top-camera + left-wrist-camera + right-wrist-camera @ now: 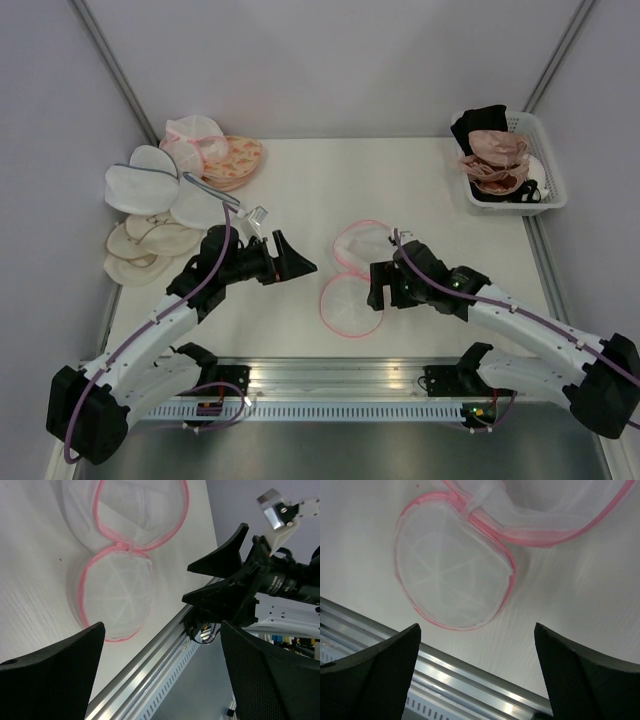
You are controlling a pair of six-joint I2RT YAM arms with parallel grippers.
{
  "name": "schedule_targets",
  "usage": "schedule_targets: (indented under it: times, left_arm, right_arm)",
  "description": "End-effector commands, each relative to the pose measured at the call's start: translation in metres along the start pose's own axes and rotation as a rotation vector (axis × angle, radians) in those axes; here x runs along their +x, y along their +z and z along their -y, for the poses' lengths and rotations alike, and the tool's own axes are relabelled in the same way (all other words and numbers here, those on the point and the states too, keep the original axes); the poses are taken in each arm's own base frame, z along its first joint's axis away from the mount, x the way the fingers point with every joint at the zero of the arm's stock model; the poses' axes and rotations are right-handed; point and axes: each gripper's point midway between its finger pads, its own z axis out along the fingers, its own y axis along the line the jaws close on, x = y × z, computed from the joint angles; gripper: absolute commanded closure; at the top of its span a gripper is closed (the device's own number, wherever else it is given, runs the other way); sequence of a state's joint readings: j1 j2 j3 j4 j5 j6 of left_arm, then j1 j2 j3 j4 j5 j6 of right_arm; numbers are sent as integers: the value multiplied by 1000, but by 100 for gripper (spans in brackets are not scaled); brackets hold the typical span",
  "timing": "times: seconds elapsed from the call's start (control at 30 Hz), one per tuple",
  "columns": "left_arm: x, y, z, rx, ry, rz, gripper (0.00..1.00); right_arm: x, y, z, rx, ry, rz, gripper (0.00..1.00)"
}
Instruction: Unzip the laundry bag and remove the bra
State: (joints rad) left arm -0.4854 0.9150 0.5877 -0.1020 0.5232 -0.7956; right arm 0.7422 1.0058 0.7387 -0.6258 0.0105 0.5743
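I see the bag (351, 300) unzipped, splayed in two halves on the counter (330, 180) between my left hand (297, 255) and right hand (374, 287), both spread apart and empty. A peach bra (493, 144) lies in the basket (556, 190).

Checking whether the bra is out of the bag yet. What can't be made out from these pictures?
- Top view: the right gripper covers part of the laundry bag.
- Both wrist views: the bag's far half runs off the top edge; layered mesh hides any contents.
- Top view: garments in the basket are too small to tell apart.
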Motion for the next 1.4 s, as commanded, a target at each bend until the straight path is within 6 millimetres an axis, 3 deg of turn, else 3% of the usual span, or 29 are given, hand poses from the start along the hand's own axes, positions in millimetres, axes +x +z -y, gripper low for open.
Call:
schedule_targets:
  times: [0.0,0.1,0.23,0.37,0.5,0.67,0.9,1.03,1.17,1.23,1.33,1.37]
  left_arm:
    - [-4,-3,-3,-13,9,39,0]
    - [-4,-4,-4,-15,13,46,0]
    - [-3,-4,-7,-24,11,48,1]
    - [-3,-3,-7,-27,6,45,0]
    - [-2,-5,-9,-33,8,54,0]
    - [-2,-9,-8,-33,13,65,0]
    - [0,-12,-12,-49,14,73,0]
    - [2,-12,-13,-51,11,71,0]
    - [2,-15,-14,-55,16,78,0]
    - [2,-17,-14,-63,19,85,0]
    - [2,-20,-14,-68,25,93,0]
    - [0,-20,-14,-70,26,100,0]
  right_arm:
    - [9,21,9,92,36,40,2]
    - [20,32,-1,72,-3,45,2]
    - [19,36,-27,31,-64,77,2]
    - [22,43,-37,94,-126,65,2]
    - [43,48,-81,54,-300,40,2]
    - [64,56,-106,-49,-431,-28,2]
    - [72,68,-99,-33,-579,-76,2]
    - [88,80,-108,-108,-611,-123,2]
    - [101,94,-104,-114,-622,-155,5]
    - [105,98,-104,-126,-619,-162,11]
    - [111,106,-98,-114,-613,-199,62]
    - [113,109,-94,-101,-606,-212,92]
